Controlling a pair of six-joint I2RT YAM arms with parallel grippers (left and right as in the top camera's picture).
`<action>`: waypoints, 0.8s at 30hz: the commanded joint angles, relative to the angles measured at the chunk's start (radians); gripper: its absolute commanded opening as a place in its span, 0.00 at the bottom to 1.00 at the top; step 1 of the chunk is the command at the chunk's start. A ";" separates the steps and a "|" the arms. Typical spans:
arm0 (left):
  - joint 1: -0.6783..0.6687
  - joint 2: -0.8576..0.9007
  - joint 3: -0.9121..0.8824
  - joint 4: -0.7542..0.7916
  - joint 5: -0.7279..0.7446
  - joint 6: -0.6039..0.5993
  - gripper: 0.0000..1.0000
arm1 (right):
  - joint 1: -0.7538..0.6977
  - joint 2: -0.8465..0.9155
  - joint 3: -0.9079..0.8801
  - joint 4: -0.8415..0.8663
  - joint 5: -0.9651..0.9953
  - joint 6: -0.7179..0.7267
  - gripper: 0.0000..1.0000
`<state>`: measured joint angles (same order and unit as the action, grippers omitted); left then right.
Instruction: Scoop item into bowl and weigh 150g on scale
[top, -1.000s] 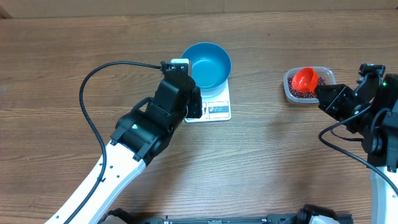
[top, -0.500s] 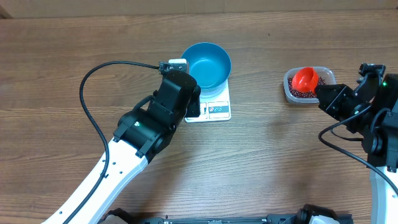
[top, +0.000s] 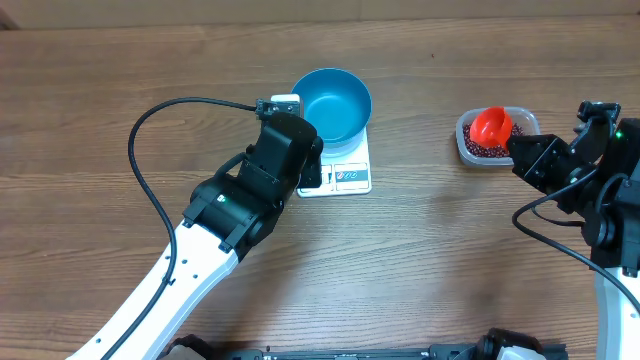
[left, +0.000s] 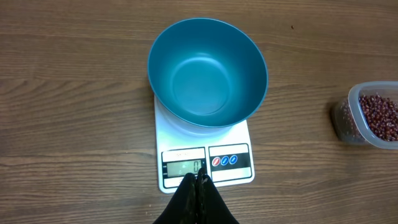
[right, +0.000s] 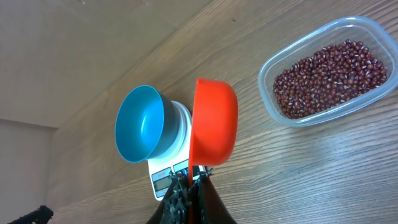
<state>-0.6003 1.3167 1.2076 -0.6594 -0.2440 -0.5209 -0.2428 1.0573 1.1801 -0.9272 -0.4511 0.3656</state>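
While the bowl (left: 207, 87) is sitting empty, step in hand: the first scoop of beans (right: 329, 74) is, by my reading, only getting started.
Left gripper (left: 198, 180): the jaws are pressing together on nothing, with the tips hanging at the display edge of the scale (left: 239, 140). I cannot tell whether they are touching it.
Right gripper (right: 194, 177): the jaws are clamping the handle of an orange-red scoop (right: 214, 121), which is hanging on its side. From overhead it is lying over the clear tub (right: 367, 23). Whether it is carrying anything is not showing.
Doing it well: the scoop's mouth should be turning down into the heap and digging shallow along the tub. It should be levelling before it lifts, so nothing is spilling across the table (top: 450, 250). The tub is looking light and may be sliding, so a gentle push is safer. The left arm should be keeping off the scale while beans are pouring in slowly.
Beans' look: they are small, glossy and dark red-brown, lying loose across the tub's floor and likely rolling easily.
Beans' place: they are all resting in the tub, well apart from the scale, on its right.
Bowl and scale: the bowl is sitting on the platform, leaving the display uncovered. The display seems to be showing zero.
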 joint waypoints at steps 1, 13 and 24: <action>0.005 0.006 0.008 0.000 -0.019 -0.011 0.04 | -0.006 -0.014 0.026 0.004 0.016 -0.005 0.04; 0.006 0.006 0.008 0.006 -0.029 -0.010 0.09 | -0.006 -0.014 0.026 0.005 0.016 -0.008 0.04; 0.006 0.006 0.008 0.006 -0.029 -0.010 0.07 | -0.006 -0.014 0.026 0.010 0.016 -0.008 0.04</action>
<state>-0.6003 1.3167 1.2076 -0.6586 -0.2516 -0.5213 -0.2428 1.0573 1.1801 -0.9272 -0.4404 0.3653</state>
